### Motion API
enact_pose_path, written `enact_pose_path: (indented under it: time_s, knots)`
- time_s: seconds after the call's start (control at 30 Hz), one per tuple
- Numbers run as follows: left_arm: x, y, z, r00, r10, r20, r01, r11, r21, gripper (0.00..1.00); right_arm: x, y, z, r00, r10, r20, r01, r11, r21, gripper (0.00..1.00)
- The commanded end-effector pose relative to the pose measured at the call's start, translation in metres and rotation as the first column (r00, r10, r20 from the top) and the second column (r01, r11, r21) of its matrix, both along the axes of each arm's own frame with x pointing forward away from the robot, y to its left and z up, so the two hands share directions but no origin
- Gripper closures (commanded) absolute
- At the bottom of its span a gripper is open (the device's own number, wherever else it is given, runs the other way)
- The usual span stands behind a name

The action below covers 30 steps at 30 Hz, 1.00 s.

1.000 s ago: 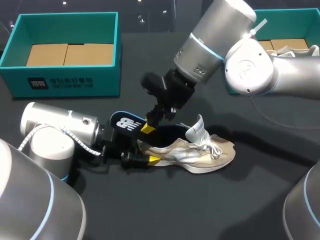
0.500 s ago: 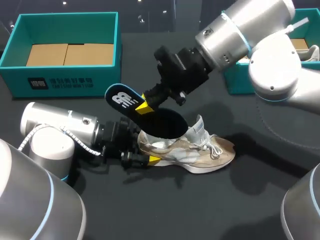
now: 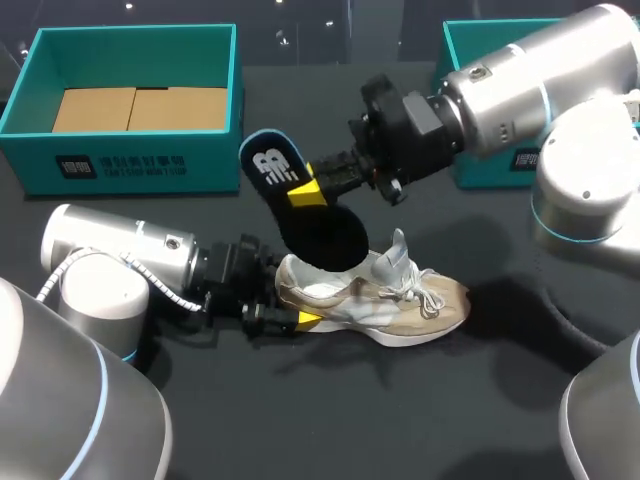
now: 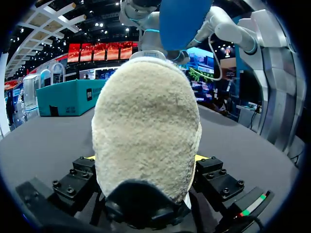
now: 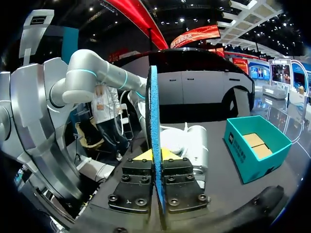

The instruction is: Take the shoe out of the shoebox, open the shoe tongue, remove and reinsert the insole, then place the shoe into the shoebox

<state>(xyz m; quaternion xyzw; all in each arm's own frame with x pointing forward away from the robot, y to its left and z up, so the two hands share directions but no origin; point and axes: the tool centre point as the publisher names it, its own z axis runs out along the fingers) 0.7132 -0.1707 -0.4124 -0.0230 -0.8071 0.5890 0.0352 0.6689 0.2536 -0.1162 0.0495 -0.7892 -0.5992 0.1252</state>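
Observation:
A beige and silver shoe stands upright on the black table, toe to the right. My left gripper is closed around its heel; in the left wrist view the fuzzy heel fills the space between both fingers of the left gripper. My right gripper is shut on a dark insole with a white logo, which hangs tilted above the shoe's opening. Seen edge-on in the right wrist view, the blue insole stands pinched between the fingers of the right gripper.
A teal shoebox with cardboard inside stands at the back left. Another teal box is at the back right, mostly hidden behind my right arm. Open black tabletop lies in front of the shoe.
My right gripper has lifted the insole up and to the right, out of the shoe, and turned it. The left gripper and the shoe have stayed where they were.

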Motion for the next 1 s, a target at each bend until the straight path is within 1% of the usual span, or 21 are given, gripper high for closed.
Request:
enact_pose_path:
  time_s: [0.03,0.07,0.6,0.73,0.87,0.93,1.0]
  knots:
    - [0.001,0.000,-0.002,1.000,0.001,0.001,-0.001,1.000,0.002,1.00,-0.035,-0.033,0.036,0.998,-0.049,-0.041,0.052,0.996,0.075,1.00]
    - [0.001,0.000,-0.002,1.000,0.001,0.001,-0.001,1.000,0.002,1.00,-0.043,-0.034,0.048,0.998,-0.056,-0.014,0.057,0.997,0.052,1.00]
    - [0.001,0.000,-0.002,1.000,0.001,0.001,-0.001,1.000,0.002,1.00,-0.043,-0.034,0.048,0.998,-0.056,-0.014,0.057,0.997,0.052,1.00]
    - [0.001,0.000,-0.002,1.000,0.001,0.001,-0.001,1.000,0.002,1.00,-0.055,-0.043,0.055,0.989,-0.140,-0.055,0.144,0.985,0.090,1.00]
    - [0.001,0.000,-0.002,1.000,0.001,0.001,-0.001,1.000,0.002,1.00,-0.069,-0.050,0.062,0.975,-0.200,-0.092,0.210,0.971,0.116,1.00]
    - [0.001,0.000,-0.002,1.000,0.001,0.001,-0.001,1.000,0.002,1.00,-0.077,-0.055,0.066,0.968,-0.217,-0.126,0.234,0.963,0.133,1.00]
    - [0.001,0.000,-0.002,1.000,0.001,0.001,-0.001,1.000,0.002,1.00,-0.077,-0.055,0.066,0.968,-0.217,-0.126,0.234,0.963,0.133,1.00]
